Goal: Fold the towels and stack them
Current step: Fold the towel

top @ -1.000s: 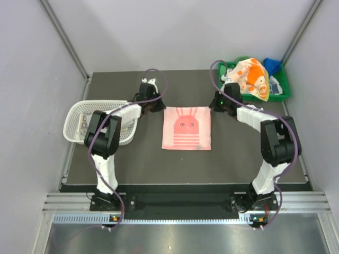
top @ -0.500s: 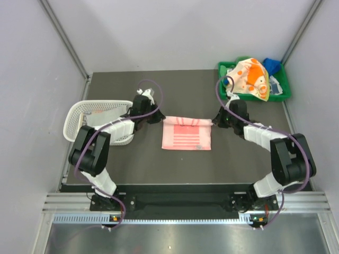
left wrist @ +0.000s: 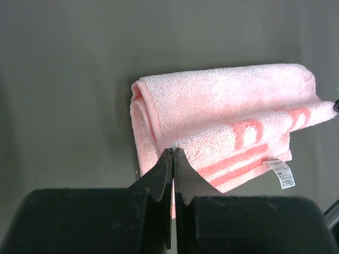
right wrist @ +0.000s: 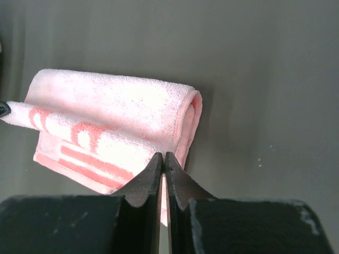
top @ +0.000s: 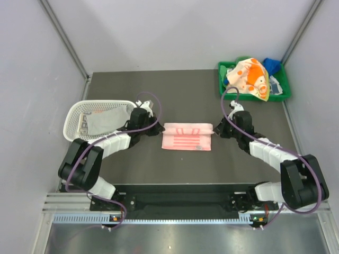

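Top external view: pink rabbit towel, at table centre, is rolled half over, its far edge having been drawn nearward by left gripper and right gripper, each clamped on a corner; first fold judged nearly complete.

Folded towel mid-tabletop, left gripper at its left end and right gripper at its right end; basket at the left edge (one cloth lying in it); tray in the far right corner, heaped towels in it.
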Tool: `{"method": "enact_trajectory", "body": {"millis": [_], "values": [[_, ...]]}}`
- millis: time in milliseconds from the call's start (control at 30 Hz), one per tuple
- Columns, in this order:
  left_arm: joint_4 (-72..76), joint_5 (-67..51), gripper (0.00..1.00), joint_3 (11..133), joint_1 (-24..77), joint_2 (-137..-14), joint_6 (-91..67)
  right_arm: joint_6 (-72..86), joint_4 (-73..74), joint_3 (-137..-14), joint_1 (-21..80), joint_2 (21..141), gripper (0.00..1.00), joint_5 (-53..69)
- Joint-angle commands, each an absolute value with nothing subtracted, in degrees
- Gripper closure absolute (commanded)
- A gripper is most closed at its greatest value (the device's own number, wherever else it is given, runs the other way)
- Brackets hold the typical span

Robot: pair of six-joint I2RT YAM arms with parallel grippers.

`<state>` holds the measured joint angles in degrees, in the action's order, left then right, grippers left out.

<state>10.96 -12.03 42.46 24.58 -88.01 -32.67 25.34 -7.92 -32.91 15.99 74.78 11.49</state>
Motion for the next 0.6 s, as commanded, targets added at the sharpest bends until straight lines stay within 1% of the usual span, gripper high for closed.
{"method": "enact_trajectory", "body": {"millis": [0,133,567], "values": [[14.0,-10.1,1.0,40.6,24.8,-83.7,-32.3,25.8,-9.8,-31.6,17.1,71.1,0.96,10.7],[13.5,-10.1,1.0,39.0,25.0,-81.4,-32.3,26.3,-9.0,-30.1,18.4,68.0,0.96,9.7],[14.1,-9.7,1.0,33.3,26.8,-78.0,-32.4,27.9,-9.7,-24.9,21.7,64.3,0.96,5.9]]}}
